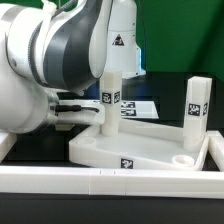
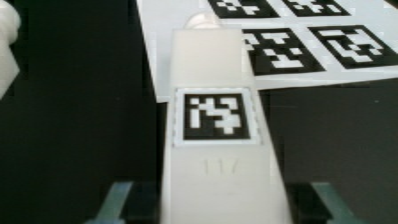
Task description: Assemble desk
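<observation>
The pincer (image 2: 215, 200) stood clamped. Its two grey fingers (image 2: 121, 200) flanked the long white plastic block leg (image 2: 210, 150). The leg ran straight out ahead of the pincer. Its square black-and-white tag (image 2: 215, 114) faced the wrist camera, and its rounded tip showed against the marker board (image 2: 311, 40) beyond.

The step in hand looked to be taking hold of this leg. To do it well, the fingers should meet the flat side faces squarely and together, so the smooth, hard plastic neither twists nor slips. The grip should also sit centred, so the leg's long axis is true for seating in the desk.

The large white plastic tray-like tabletop (image 1: 90, 150), with its raised rim, lay near the pincer on the black surface (image 2: 71, 120). A second tagged white block leg (image 1: 197, 105) stood upright at the tabletop's side farthest from the pincer.
</observation>
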Action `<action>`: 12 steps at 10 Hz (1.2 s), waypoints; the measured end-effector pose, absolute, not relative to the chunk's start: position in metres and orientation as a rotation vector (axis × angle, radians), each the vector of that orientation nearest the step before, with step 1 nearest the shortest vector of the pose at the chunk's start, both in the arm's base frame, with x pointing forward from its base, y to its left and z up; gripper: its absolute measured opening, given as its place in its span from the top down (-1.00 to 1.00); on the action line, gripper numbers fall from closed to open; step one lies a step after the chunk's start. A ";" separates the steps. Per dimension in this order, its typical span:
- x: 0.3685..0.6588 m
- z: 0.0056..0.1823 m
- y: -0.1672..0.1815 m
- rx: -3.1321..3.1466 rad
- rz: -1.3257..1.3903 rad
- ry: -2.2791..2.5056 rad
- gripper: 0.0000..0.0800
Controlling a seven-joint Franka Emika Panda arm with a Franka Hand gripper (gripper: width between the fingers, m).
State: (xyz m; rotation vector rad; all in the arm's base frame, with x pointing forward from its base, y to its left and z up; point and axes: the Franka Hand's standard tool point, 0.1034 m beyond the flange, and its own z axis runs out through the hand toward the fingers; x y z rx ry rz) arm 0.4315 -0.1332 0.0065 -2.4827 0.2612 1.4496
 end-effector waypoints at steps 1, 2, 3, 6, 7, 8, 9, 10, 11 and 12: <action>0.437 0.010 -0.136 -2.481 1.423 0.216 0.28; 0.445 0.018 -0.139 -2.481 1.393 0.170 0.28; 0.454 0.028 -0.140 -2.481 1.378 0.148 0.28; 0.485 0.064 -0.130 -2.504 1.332 0.090 0.28; 0.486 0.059 -0.132 -2.520 1.315 0.093 0.28; 0.489 0.057 -0.134 -2.540 1.292 0.095 0.28; 0.489 0.057 -0.134 -2.540 1.292 0.095 0.28; 0.492 0.056 -0.135 -2.555 1.272 0.094 0.28; 0.506 0.060 -0.139 -2.621 1.175 0.081 0.28; 0.513 0.076 -0.139 -2.643 1.125 0.079 0.28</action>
